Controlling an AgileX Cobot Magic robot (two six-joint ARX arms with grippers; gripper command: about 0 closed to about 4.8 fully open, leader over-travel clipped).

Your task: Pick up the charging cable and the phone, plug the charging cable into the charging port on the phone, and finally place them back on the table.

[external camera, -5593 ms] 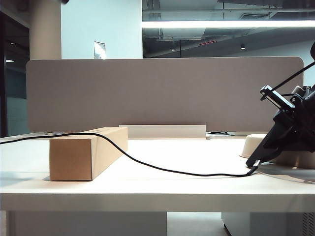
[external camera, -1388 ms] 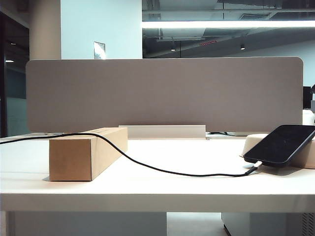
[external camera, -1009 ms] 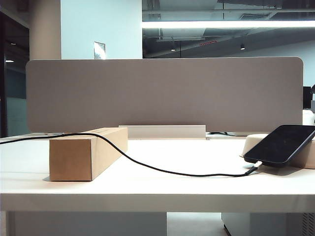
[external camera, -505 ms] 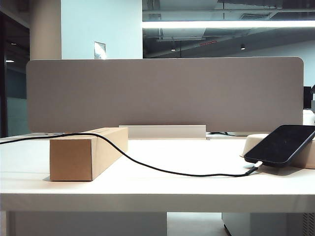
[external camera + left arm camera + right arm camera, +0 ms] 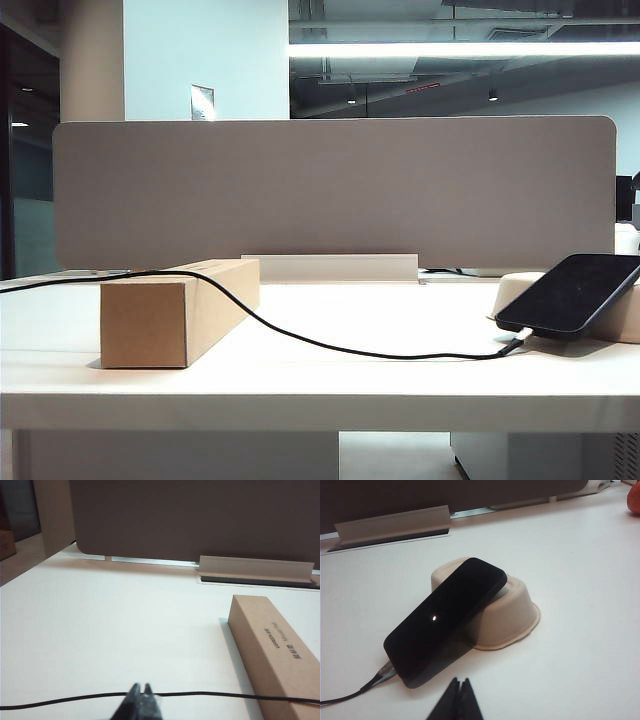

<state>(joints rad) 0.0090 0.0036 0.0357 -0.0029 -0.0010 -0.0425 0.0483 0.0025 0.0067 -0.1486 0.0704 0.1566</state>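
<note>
Item: the phone (image 5: 445,620) is leaning screen-up against an upturned beige bowl (image 5: 507,615), low end resting on the table (image 5: 400,385). The charging cable (image 5: 330,345) is sitting plugged into that low end (trailing over a cardboard box (image 5: 175,312)). My left gripper (image 5: 141,700) is hanging above the cable, my right gripper (image 5: 459,695) near the phone; both are pinching on nothing.

open-plan office, grey fabric desk divider (image 5: 330,190), ceiling strip lights (image 5: 460,48)
</note>
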